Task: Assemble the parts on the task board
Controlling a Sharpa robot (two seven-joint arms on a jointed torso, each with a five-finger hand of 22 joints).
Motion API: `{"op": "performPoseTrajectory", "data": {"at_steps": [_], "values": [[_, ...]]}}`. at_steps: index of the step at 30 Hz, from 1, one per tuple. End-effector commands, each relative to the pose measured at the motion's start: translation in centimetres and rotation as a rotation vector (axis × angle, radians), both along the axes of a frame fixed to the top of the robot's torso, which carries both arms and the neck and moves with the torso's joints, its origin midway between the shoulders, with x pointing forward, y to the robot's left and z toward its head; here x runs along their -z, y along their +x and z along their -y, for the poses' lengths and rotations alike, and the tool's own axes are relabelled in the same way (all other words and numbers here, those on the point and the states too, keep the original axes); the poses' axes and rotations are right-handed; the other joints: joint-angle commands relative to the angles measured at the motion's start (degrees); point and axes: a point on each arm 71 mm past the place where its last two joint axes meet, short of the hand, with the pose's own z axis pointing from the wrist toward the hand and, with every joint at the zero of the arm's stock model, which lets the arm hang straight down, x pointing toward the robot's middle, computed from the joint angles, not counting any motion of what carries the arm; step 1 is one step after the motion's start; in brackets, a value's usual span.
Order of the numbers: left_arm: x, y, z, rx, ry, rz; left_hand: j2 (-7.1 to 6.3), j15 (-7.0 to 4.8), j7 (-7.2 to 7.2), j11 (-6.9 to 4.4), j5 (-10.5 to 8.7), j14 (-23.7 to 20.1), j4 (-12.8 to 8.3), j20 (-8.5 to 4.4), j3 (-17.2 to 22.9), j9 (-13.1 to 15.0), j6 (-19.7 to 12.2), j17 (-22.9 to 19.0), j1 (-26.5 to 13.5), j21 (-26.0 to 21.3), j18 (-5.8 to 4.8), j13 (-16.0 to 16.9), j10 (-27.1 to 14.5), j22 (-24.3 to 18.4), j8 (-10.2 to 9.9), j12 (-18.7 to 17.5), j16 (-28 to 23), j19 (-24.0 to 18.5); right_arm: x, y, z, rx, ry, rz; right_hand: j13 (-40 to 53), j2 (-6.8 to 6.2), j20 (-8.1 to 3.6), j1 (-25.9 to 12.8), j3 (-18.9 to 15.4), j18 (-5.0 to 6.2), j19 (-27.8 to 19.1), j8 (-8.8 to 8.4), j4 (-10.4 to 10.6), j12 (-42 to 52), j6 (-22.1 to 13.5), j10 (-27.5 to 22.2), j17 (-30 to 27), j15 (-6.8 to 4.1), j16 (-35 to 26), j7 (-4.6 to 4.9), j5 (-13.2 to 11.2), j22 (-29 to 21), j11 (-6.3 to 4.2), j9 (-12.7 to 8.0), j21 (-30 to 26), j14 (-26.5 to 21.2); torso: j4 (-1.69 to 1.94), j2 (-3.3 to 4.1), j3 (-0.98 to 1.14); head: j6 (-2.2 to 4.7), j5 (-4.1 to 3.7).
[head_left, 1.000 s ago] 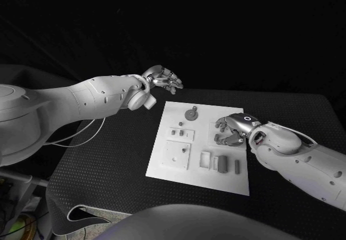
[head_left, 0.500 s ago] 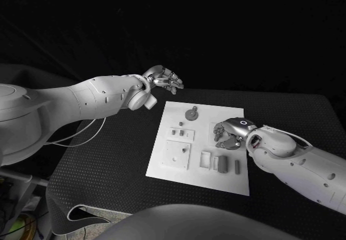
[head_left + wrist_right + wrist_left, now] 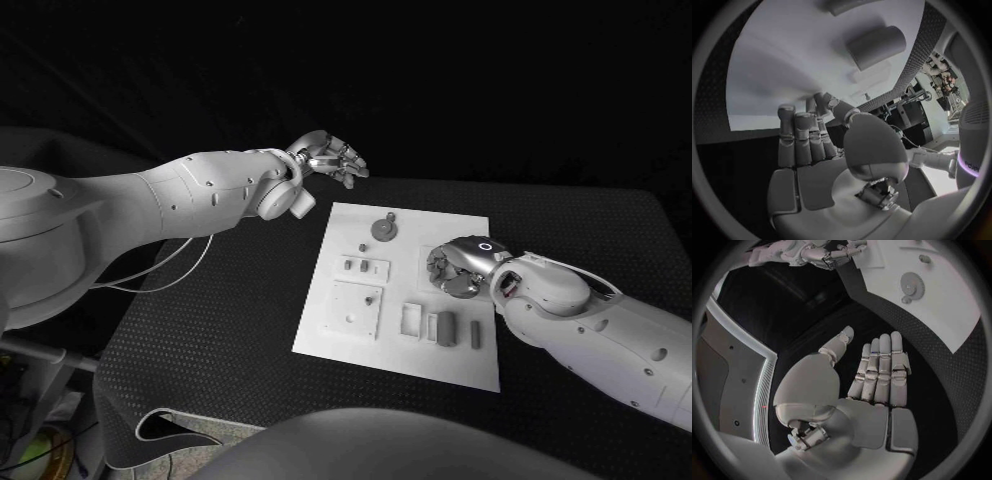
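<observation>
Task board (image 3: 397, 320) flat mid-table, right hand (image 3: 459, 268) over its right edge

Parts (image 3: 443, 326) on task board (image 3: 332, 330), mid-table (image 3: 202, 370).

A black table (image 3: 216, 330) with a finely textured top carries the white task board (image 3: 325, 335), which lies flat at its middle, long side running away from the robot

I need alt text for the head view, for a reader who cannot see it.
A white task board lies on a black table, and the right hand is low over the board's right part, near small grey parts. The left hand is raised, empty, beyond the board's far left corner.
</observation>
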Motion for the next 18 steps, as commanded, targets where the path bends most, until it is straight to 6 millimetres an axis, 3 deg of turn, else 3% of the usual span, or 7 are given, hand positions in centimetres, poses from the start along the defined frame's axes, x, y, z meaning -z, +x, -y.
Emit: {"op": "performPoseTrajectory", "data": {"at_steps": [1, 12, 18], "values": [[-0.09, 0.01, 0.31, 0.019, -0.008, 0.004, 0.17, -0.02, -0.08, 0.16, -0.21, 0.5, 0.1, 0.05, -0.3, -0.1, -0.4, 0.1, 0.2, -0.2, 0.92, -0.1, -0.3, -0.1, 0.3, 0.2, -0.2, 0.4, -0.11, -0.18, -0.28, -0.022, 0.007, 0.017, 0.3, 0.31, 0.02, 0.0, 1.3, 4.88, 0.5, 0.36, 0.3, 0.5, 0.9, 0.9, -0.1, -0.56, 0.0, 0.0, 0.1, 0.9, -0.29, 0.0, 0.5, 0.2, -0.05, -0.04, -0.01, 0.01, 0.06], [-0.08, 0.01, 0.29, 0.019, -0.007, 0.003, 0.28, -0.02, -0.09, 0.16, -0.21, 0.5, 0.1, 0.05, -0.3, -0.1, -0.4, 0.1, 0.1, -0.2, 0.92, -0.1, -0.3, -0.1, 0.3, 0.2, -0.3, 0.4, -0.19, -0.23, -0.41, -0.022, 0.011, 0.027, 0.7, 0.73, -0.09, -0.2, 2.3, 4.88, 0.8, 0.57, 0.3, 0.9, 1.6, 1.4, -0.1, -0.85, 0.1, -0.26, 0.1, 1.0, -0.58, 0.0, 0.8, 0.6, -0.04, -0.02, 0.0, 0.01, 0.13], [-0.08, 0.01, 0.29, 0.019, -0.008, 0.003, 0.3, -0.02, -0.09, 0.16, -0.21, 0.5, 0.1, 0.05, -0.3, -0.1, -0.4, 0.2, 0.1, -0.2, 0.92, -0.1, -0.3, -0.1, 0.4, 0.2, -0.3, 0.4, -0.2, -0.24, -0.44, -0.022, 0.009, 0.029, 0.7, 0.34, -0.13, -0.4, 2.3, 4.88, 0.8, 0.5, 0.2, 0.9, 1.6, 1.4, -0.1, -0.89, 0.1, -0.27, 0.1, 1.0, -0.61, 0.0, 0.9, 0.7, -0.05, -0.02, -0.01, 0.01, 0.19]]}}
